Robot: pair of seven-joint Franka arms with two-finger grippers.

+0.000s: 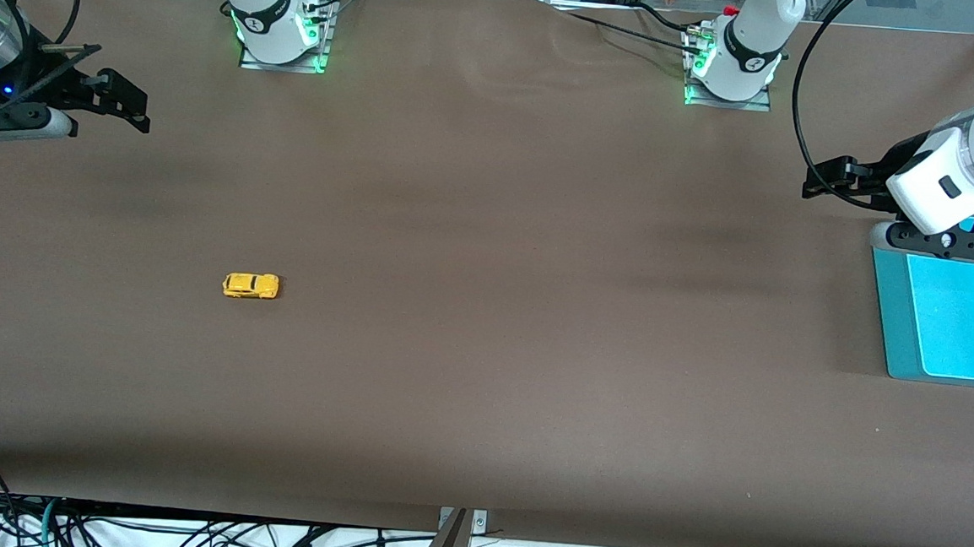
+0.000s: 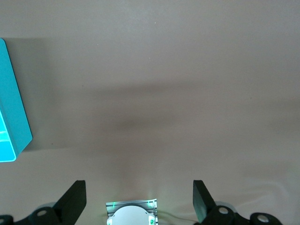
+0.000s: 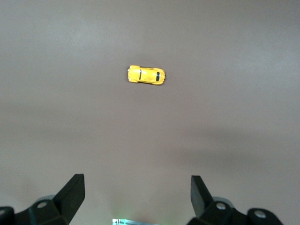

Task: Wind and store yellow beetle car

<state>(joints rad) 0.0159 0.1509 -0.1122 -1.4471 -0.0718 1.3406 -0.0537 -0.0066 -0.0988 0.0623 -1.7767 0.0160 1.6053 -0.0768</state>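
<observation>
The yellow beetle car (image 1: 250, 285) stands on its wheels on the brown table, toward the right arm's end and nearer the front camera than both bases. In the right wrist view the car (image 3: 146, 75) lies well apart from my right gripper (image 3: 136, 183), which is open with nothing between its fingers. That right gripper (image 1: 129, 104) hangs in the air at its own end of the table. My left gripper (image 1: 822, 180) hovers open by the teal bin, and in its wrist view the left gripper (image 2: 139, 185) holds nothing.
A teal bin (image 1: 890, 315) sits at the left arm's end of the table, its corner (image 2: 11, 108) showing in the left wrist view. The two arm bases (image 1: 282, 37) (image 1: 732, 69) stand along the table's edge farthest from the front camera. Cables hang below the nearest edge.
</observation>
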